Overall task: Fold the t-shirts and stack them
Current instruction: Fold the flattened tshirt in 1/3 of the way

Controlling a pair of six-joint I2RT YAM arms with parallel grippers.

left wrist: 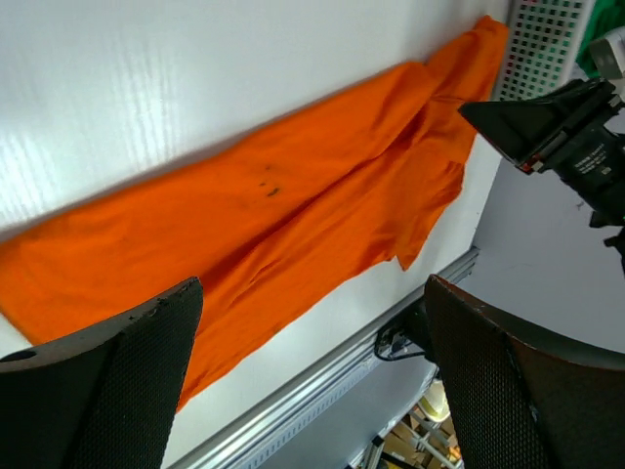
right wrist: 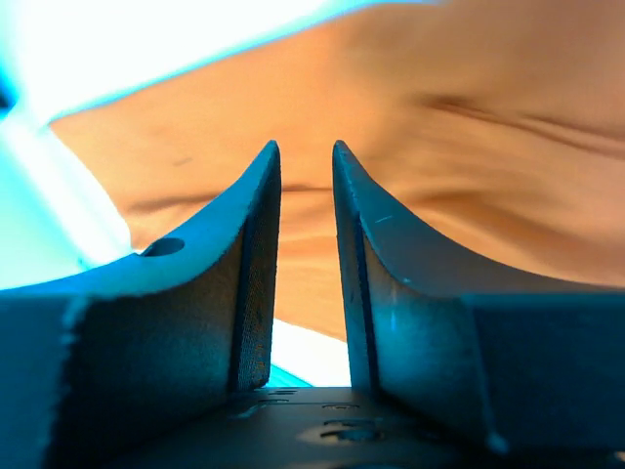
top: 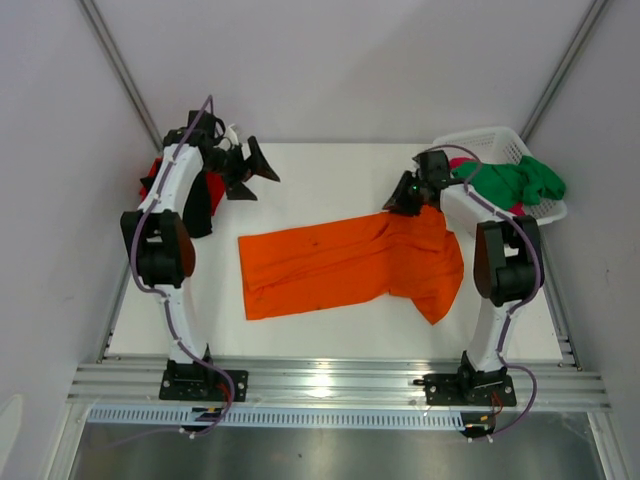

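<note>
The left gripper [top: 250,175] gaped wide; the right gripper [right wrist: 305,147], barely parted, likely needed to pinch the orange t-shirt [top: 340,262] squarely at its edge.

Soft matt orange cloth t-shirt [top: 340,262], glossy white table [top: 320,185], white plastic lattice basket [top: 492,143], ribbed metal rail [top: 340,385]

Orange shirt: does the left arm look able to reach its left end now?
Probably yes. The left end effector hangs open near the table's back-left corner, and only bare table lies between it and the shirt.
</note>
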